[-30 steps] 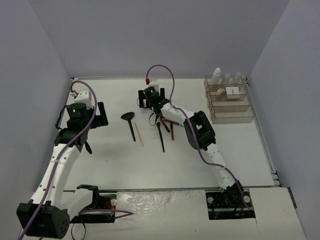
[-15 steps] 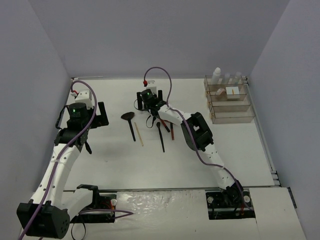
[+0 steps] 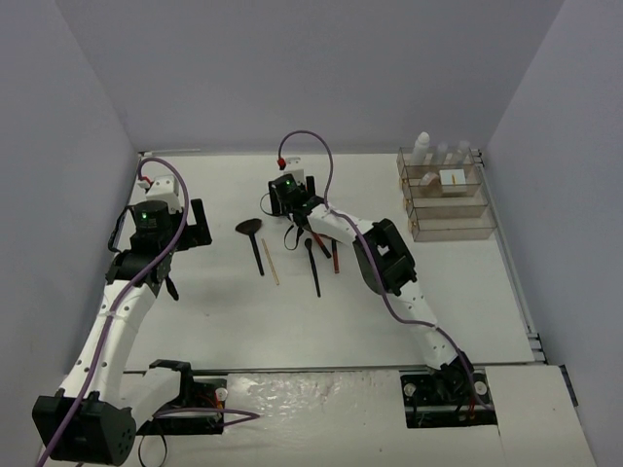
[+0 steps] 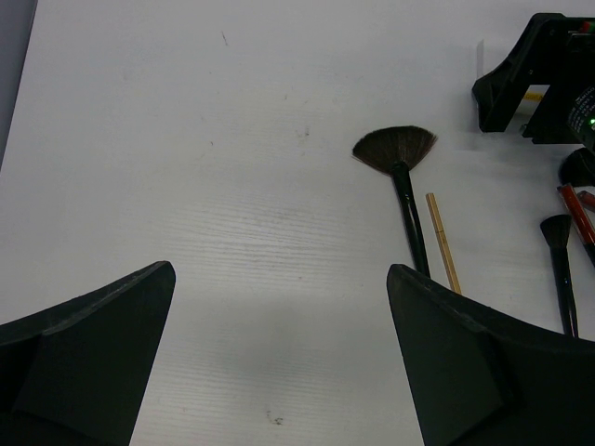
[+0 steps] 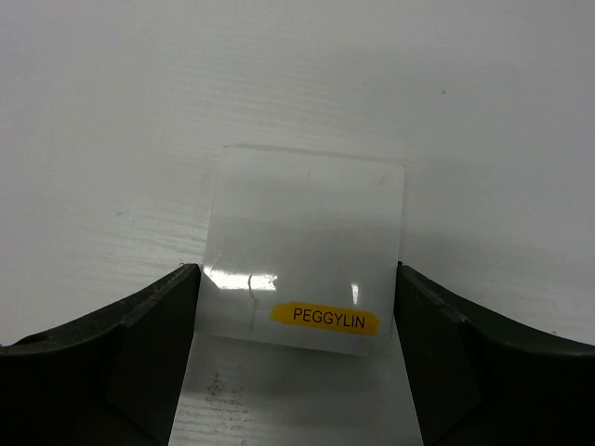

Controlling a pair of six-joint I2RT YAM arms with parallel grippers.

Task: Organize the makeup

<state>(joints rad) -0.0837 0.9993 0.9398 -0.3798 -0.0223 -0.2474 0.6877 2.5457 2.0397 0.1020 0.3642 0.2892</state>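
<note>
Clear square pad (image 5: 307,246), yellow-labelled, lies flat toward the table's far edge; fan brush (image 4: 405,195), tan pencil (image 4: 442,237), black brush (image 4: 561,269) and red pencils (image 4: 575,209) lie mid-table, roughly parallel.

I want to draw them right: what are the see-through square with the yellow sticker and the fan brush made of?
The square is probably clear glossy plastic: glare streaks cross it and it looks see-through. The fan brush has soft-looking dark bristles, fuzzy at the edge, on a shiny black handle, maybe plastic or painted wood.
</note>
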